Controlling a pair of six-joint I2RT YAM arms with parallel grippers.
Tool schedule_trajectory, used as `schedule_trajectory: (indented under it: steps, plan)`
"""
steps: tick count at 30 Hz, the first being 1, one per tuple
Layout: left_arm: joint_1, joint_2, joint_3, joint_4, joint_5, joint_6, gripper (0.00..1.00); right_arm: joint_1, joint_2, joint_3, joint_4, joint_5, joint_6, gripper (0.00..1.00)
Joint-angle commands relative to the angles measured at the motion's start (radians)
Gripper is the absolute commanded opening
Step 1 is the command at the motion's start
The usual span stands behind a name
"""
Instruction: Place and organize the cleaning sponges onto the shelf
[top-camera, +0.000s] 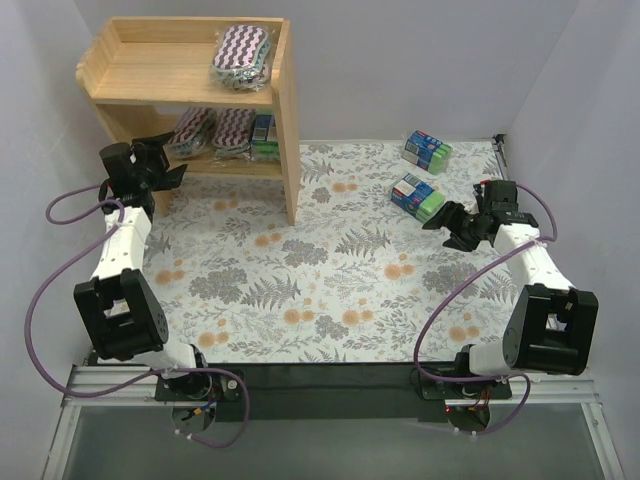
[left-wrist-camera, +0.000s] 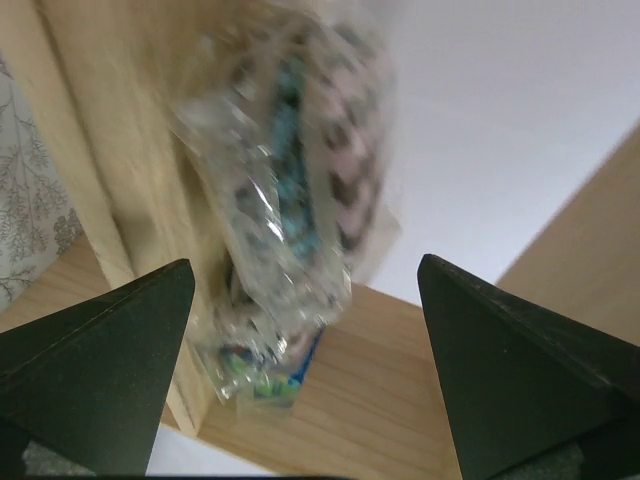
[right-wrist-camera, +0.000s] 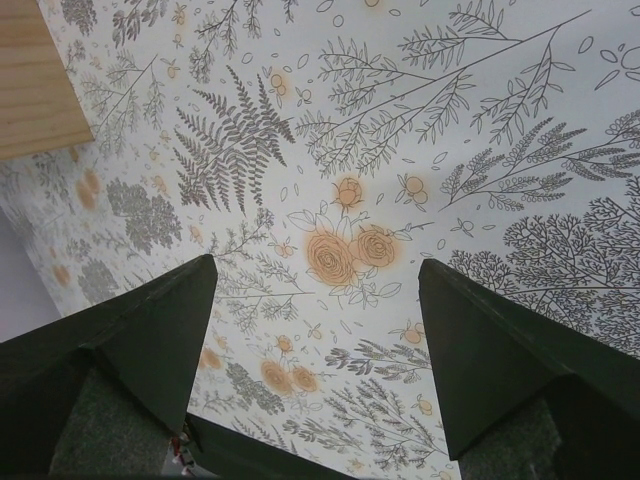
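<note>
1. Dark fingers (left-wrist-camera: 100, 370) of my left gripper (top-camera: 175, 158) fill the lower corners of the left wrist view. They are spread wide and released, grasping nothing.
2. Between them, touching neither, is a blurred wrapped pad (left-wrist-camera: 290, 190) in crinkled clear film, set against the pale wood of the shelf (top-camera: 290, 120). A blue-and-green scrap shows at its lower end, too blurred to name.
3. Seen from overhead, my left gripper sits at the left of the frame, at the open left end of the shelf's lower tier.
4. On that lower tier two zigzag pads (top-camera: 212, 128) lie side by side, with a shelved pack (top-camera: 264, 135) in blue and green just to their right.
5. On the top tier, in the upper part of the frame, a single top pad (top-camera: 240, 52) lies near the right rim.
6. My right gripper (top-camera: 442, 232) is at the right of the frame, its jaws apart and empty. Its wrist view shows only the floral cloth (right-wrist-camera: 340, 250) between the fingers, and a corner of pale wood (right-wrist-camera: 35, 80) at upper left.
7. Two loose packs (top-camera: 417, 195) lie on the cloth at upper right, the nearer one close to my right gripper but not touching it.
</note>
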Motion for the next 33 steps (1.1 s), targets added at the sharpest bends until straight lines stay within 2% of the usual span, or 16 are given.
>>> schedule_trajectory:
  steps: [1, 5, 9, 10, 12, 13, 20, 26, 29, 33]
  plan:
    - [-0.001, 0.045, 0.064, 0.025, 0.016, -0.03, 0.84, 0.017, -0.04, 0.0, 0.006, -0.02, -0.021, 0.75]
    - [-0.005, 0.121, 0.126, 0.023, 0.04, -0.029, 0.79, 0.026, -0.043, -0.006, 0.006, -0.022, -0.021, 0.74]
    - [-0.011, 0.145, 0.143, 0.04, 0.033, -0.021, 0.7, 0.028, -0.049, -0.009, 0.005, -0.025, -0.022, 0.73]
    - [-0.011, 0.147, 0.143, 0.046, 0.033, -0.018, 0.61, 0.029, -0.049, -0.01, 0.005, -0.025, -0.022, 0.73]
    - [-0.011, 0.148, 0.137, 0.055, 0.039, -0.01, 0.5, 0.028, -0.053, -0.015, 0.005, -0.026, -0.022, 0.72]
    - [-0.013, 0.144, 0.133, 0.057, 0.043, -0.01, 0.37, 0.029, -0.052, -0.015, 0.005, -0.026, -0.022, 0.72]
    - [-0.011, 0.02, 0.043, 0.062, 0.036, 0.002, 0.0, 0.028, -0.061, -0.017, 0.005, -0.029, -0.022, 0.71]
    - [-0.005, -0.205, -0.003, -0.065, -0.038, 0.06, 0.0, 0.028, -0.07, -0.018, 0.005, -0.033, -0.024, 0.7]
    - [-0.002, -0.301, 0.026, -0.217, -0.094, 0.103, 0.0, 0.028, -0.073, -0.02, 0.003, -0.033, -0.025, 0.7]
    - [-0.001, -0.456, 0.074, -0.501, -0.148, 0.135, 0.0, 0.029, -0.063, -0.015, 0.002, -0.033, -0.025, 0.7]
